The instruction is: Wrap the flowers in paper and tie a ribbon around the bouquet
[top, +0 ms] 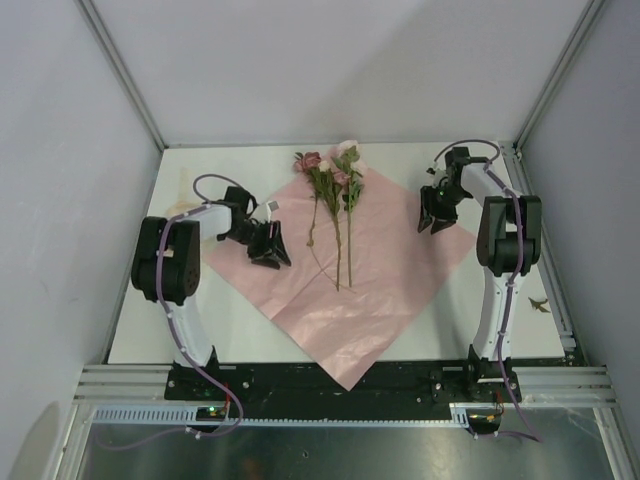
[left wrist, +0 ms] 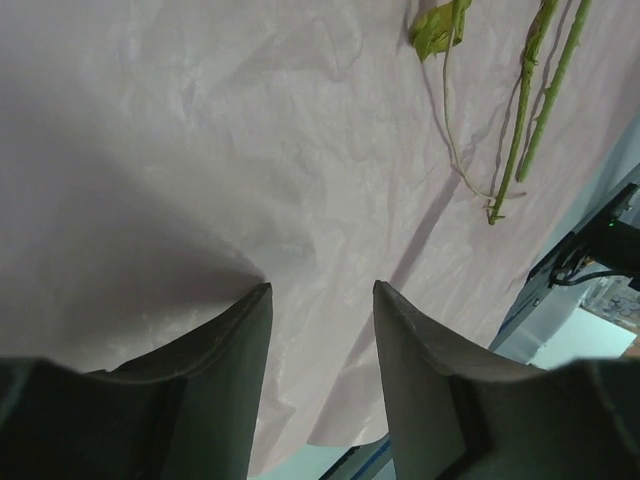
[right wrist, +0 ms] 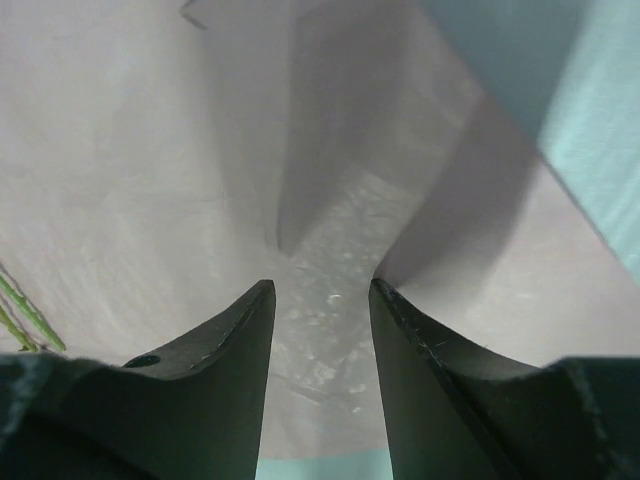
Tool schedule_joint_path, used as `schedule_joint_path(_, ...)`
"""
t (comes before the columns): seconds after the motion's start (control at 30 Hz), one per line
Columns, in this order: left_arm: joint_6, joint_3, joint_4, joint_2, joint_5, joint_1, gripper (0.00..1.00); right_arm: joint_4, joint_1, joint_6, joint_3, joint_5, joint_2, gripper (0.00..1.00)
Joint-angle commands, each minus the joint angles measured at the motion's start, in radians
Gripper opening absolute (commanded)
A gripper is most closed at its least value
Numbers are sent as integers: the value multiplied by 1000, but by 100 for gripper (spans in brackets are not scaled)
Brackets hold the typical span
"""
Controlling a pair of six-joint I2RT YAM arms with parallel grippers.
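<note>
Left tool [top: 275, 257]: fingers part-way apart with a plain gap, nothing clamped, low over the left portion of the paper [top: 340, 310]. In its wrist view, only crumpled pink sheet beneath the gap, with thin green stems [left wrist: 530, 110] at the upper right of the frame.

Right tool [top: 436, 222]: likewise half spread, gripping nothing that shows, above the right corner of the sheet. In its wrist view, a raised crease of paper just beyond the fingertips; touching or not, impossible to tell.

Paper pink face up, laid as a diamond on the white tabletop [top: 230, 160], side corners at mid left and mid right of the overhead frame, lowest corner reaching over the near edge toward the arm bases.

Flowers [top: 335, 200] at upper centre, lying on the paper, long axis running top to bottom of the frame, rose heads at the upper end, stem tips pointing down toward the middle of the sheet. Set between the two tools: right of the left tool, left of the right one, with the left tool nearer to the stems.

Likely next: a side corner drawn crosswise over that long axis. Judged early in the task: sheet flat, nothing wrapped or tied.

Faint cream strip, probably the ribbon [top: 182, 190], at the upper left beside the left arm, partly hidden.

No brand, label or readable writing anywhere.
</note>
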Motion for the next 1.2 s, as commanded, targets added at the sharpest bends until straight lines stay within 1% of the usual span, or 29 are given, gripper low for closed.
schedule_joint_path(0.0, 4, 26, 9, 26, -32, -9, 55, -65, -22, -64, 65, -20, 13, 48)
schedule_joint_path(0.07, 48, 27, 10, -40, -22, -9, 63, -78, -21, -82, 52, -94, -18, 49)
schedule_joint_path(0.2, 194, -23, 10, -281, -49, -15, 82, -70, -20, -145, -32, -247, -156, 51)
schedule_joint_path(0.3, 312, -93, 2, -499, -84, -42, 89, -57, -21, -185, -104, -339, -276, 53)
schedule_joint_path(0.33, 361, -118, -1, -562, -104, -72, 90, -56, -20, -192, -131, -377, -318, 53)
schedule_joint_path(0.37, 412, -154, -10, -633, -136, -107, 91, -56, -15, -194, -157, -405, -348, 53)
schedule_joint_path(0.43, 496, -224, -26, -764, -197, -229, 92, -61, -6, -193, -233, -484, -410, 52)
schedule_joint_path(0.53, 553, -324, -33, -885, -285, -472, 91, -65, 42, -205, -353, -564, -491, 51)
schedule_joint_path(0.6, 551, -372, -27, -903, -318, -620, 90, -53, 92, -211, -430, -584, -532, 50)
schedule_joint_path(0.67, 531, -406, 4, -892, -362, -740, 87, -15, 138, -195, -497, -583, -561, 49)
schedule_joint_path(0.73, 485, -415, 53, -862, -380, -787, 84, 49, 171, -154, -545, -570, -576, 49)
schedule_joint_path(0.8, 420, -399, 100, -819, -398, -785, 80, 124, 192, -88, -565, -546, -577, 49)
schedule_joint_path(0.87, 322, -374, 144, -775, -375, -730, 78, 243, 214, -7, -569, -513, -570, 51)
schedule_joint_path(0.93, 196, -353, 195, -725, -315, -626, 75, 355, 234, 89, -567, -472, -556, 52)
schedule_joint_path(0.97, 123, -340, 224, -700, -277, -552, 73, 400, 243, 139, -562, -457, -542, 53)
schedule_joint_path(1.03, 17, -306, 273, -613, -205, -415, 66, 497, 260, 226, -550, -444, -508, 54)
schedule_joint_path(1.1, -57, -261, 316, -528, -169, -299, 63, 584, 270, 312, -534, -436, -466, 54)
schedule_joint_path(1.17, -96, -201, 341, -436, -154, -230, 61, 665, 275, 371, -517, -424, -413, 54)
